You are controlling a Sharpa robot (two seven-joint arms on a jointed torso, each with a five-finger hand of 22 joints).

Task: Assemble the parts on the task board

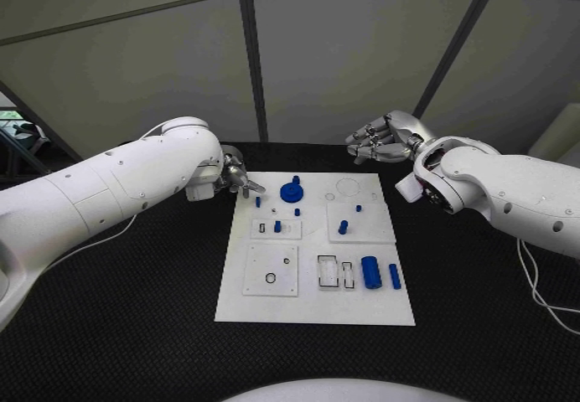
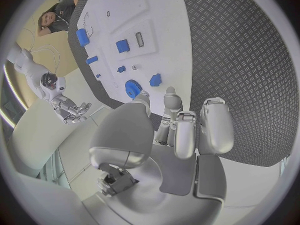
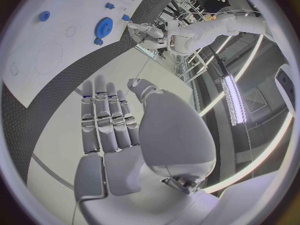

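- We see the task board (image 1: 317, 310), a white plate, lying in the middle of the black table (image 1: 121, 335), with its long side running away from the robot.
- At the board's far end a blue gear (image 1: 292, 192) stands just beside our left hand (image 1: 238, 182); the left wrist view shows the same gear (image 2: 133, 88) close ahead of that hand's fingertips (image 2: 171, 98).
- Our left hand sits at the board's far left corner, fingers pointing down toward the plate. From the left wrist view the fingers lie close together with nothing seen between them, but we cannot tell for sure whether the tips touch the board or pinch anything small.
- Our right hand (image 1: 385, 139) hangs above the table beyond the board's far right corner, well apart from the parts. In the right wrist view its fingers (image 3: 106, 117) are straight and side by side, the thumb standing apart, and it holds nothing.
- Small blue pegs (image 1: 344, 226) stand in the middle part of the board.
- Nearer the robot, on the board's right side, a thick blue cylinder (image 1: 371, 272) lies beside a thinner blue bar (image 1: 394, 275).
- Two raised white plates, one square and one oblong, sit on the board's left half.
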